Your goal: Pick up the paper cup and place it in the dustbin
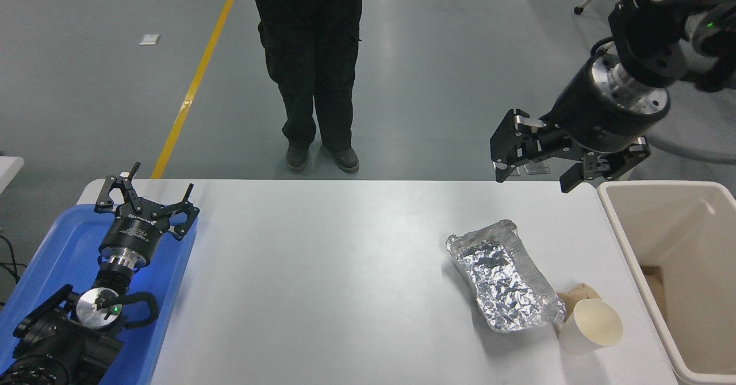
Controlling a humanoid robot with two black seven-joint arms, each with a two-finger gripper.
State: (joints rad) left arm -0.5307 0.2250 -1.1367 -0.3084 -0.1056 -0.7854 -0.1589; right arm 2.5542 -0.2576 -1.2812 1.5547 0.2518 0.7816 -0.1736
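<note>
From my station I count one paper cup (pixel 592 326), one foil tray (pixel 506 278) and one brown paper wad (pixel 578 295) on the single white table (pixel 322 281). I see one dustbin (pixel 675 258), one blue tray (pixel 57 258) and one person (pixel 313 57). Two grippers show: the left gripper (pixel 144 198) and the right gripper (pixel 537 175).

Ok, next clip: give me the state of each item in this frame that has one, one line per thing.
paper cup: on the table, tilted, mouth open, not gripped.
dustbin: open-topped, cup not in it.
foil tray: crumpled, lying flat on the table.
brown paper wad: crumpled, behind the cup.
right gripper: open, empty, raised above the table's far edge.
left gripper: open, parked over the blue tray.
</note>
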